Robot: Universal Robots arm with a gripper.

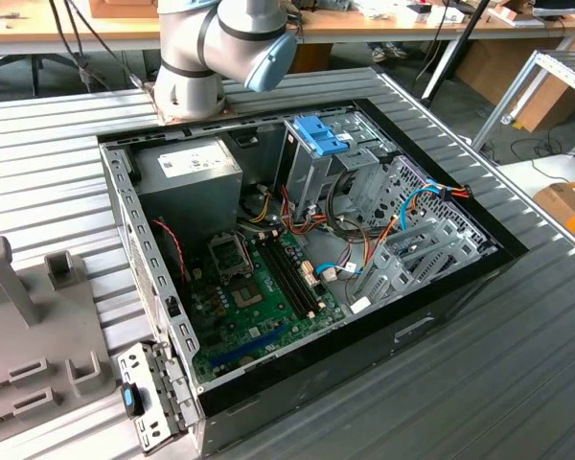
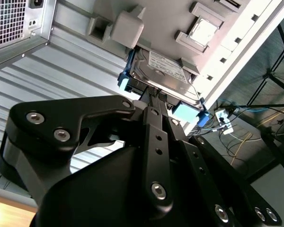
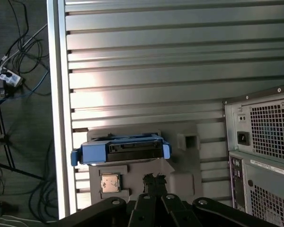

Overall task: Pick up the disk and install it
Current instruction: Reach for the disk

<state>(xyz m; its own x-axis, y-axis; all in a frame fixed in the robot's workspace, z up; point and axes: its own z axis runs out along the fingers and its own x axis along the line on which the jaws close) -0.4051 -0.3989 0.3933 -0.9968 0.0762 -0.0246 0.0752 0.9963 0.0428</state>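
The disk [image 3: 120, 151] is a flat black drive in bright blue rails with blue end tabs. It lies in a grey fixture tray [image 3: 184, 177] on the slatted metal table. In the second wrist view the disk [image 2: 165, 68] shows its silver label just beyond my black gripper [image 2: 154, 97]. The gripper [image 3: 154, 179] hangs above the tray beside the disk, apart from it. Its fingers meet at the tips, shut, with nothing between them. In the exterior view the arm's base stands behind the open computer case [image 1: 498, 249], and the tray [image 1: 38, 355] is at that view's left.
A small square chip [image 3: 110, 182] sits in the tray near the disk. The case's rear panel [image 3: 260, 142] stands close beside the tray. Inside the case a tall grey cage carries a blue latch [image 1: 318, 132]. A grey bracket with a blue clip [image 1: 149, 398] lies at the case's front corner. The table edge [image 3: 57, 94] drops to floor cables.
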